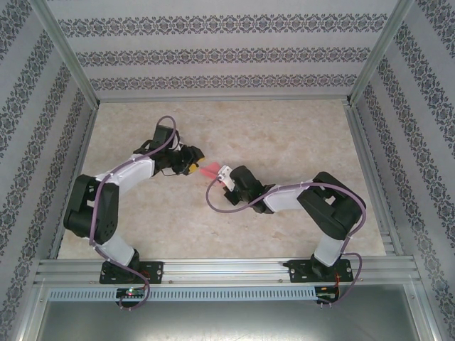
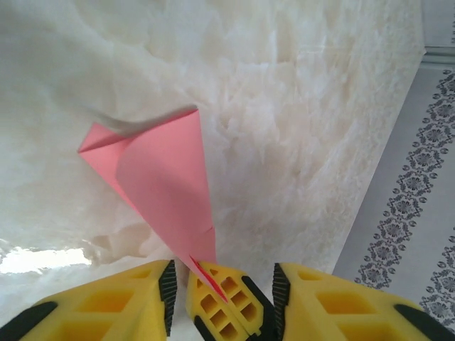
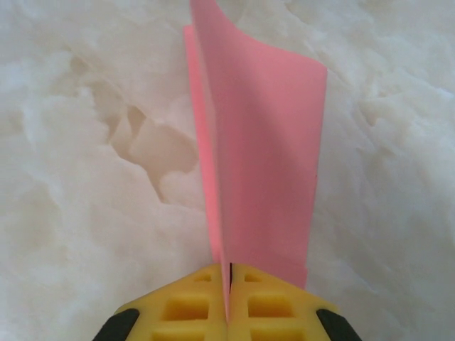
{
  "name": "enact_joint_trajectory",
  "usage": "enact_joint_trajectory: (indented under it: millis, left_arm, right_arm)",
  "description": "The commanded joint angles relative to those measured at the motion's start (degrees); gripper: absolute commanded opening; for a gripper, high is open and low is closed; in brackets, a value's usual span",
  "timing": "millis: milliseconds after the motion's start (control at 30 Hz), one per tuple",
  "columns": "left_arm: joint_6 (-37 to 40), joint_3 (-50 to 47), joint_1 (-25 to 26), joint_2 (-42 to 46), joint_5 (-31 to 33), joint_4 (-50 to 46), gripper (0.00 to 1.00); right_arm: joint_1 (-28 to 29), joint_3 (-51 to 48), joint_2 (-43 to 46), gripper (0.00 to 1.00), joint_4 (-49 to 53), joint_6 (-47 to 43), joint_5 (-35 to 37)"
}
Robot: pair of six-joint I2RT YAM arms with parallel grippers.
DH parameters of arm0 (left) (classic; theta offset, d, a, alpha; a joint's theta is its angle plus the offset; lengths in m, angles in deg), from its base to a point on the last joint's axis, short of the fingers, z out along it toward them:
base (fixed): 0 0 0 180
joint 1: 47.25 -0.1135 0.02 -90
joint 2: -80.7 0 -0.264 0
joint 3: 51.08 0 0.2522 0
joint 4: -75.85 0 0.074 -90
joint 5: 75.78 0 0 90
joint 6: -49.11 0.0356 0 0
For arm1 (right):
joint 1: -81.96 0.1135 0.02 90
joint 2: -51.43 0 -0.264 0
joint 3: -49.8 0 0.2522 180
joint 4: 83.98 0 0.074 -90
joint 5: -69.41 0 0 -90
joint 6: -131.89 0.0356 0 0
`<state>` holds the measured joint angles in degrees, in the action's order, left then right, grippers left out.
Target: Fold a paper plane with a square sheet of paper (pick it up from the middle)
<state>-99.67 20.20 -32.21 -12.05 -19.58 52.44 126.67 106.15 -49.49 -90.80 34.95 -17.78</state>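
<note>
Mid-table (image 1: 298, 135), R gripper (image 3: 229, 277) clamped shut on paper plane (image 3: 263, 156), long axis running twd L gripper (image 1: 193, 168), whose grip at tip unclear.

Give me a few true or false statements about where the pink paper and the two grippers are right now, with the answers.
1. The right gripper is shut on the pink paper. True.
2. The paper is a flat, unfolded square. False: it is folded and tapers to a point.
3. The paper sits between the left gripper and the right gripper, near the middle of the table. True.
4. The gripper fingers are blue. False: they are yellow.
</note>
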Motion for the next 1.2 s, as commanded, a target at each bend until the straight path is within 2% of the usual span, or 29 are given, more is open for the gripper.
enact_joint_trajectory:
  millis: [0, 200, 467, 833, 1167]
  left_arm:
    - [2.0, -3.5, -0.7, 2.8, 1.7, 1.1, 0.48]
    - [0.1, -11.2, -0.7, 4.6, -1.1, 12.0, 0.51]
    - [-1.1, -19.3, -0.4, 5.1, -4.8, 25.4, 0.43]
    - [-1.6, -22.3, 0.1, 1.7, -7.7, 33.3, 0.35]
    - [-1.6, -21.2, 2.0, -2.7, -10.2, 37.7, 0.32]
  right_arm:
    - [-1.0, 2.9, 1.5, 0.00, 4.4, 7.2, -9.3]
    - [-2.5, 5.9, 0.7, 0.00, 7.2, 15.5, -16.3]
    - [-5.2, 8.9, -3.5, 0.00, 4.7, 28.5, -28.3]
    - [-7.6, 9.8, -9.0, 0.00, -3.4, 40.5, -37.1]
    - [-9.2, 10.9, -12.3, 0.00, -4.2, 44.0, -41.8]
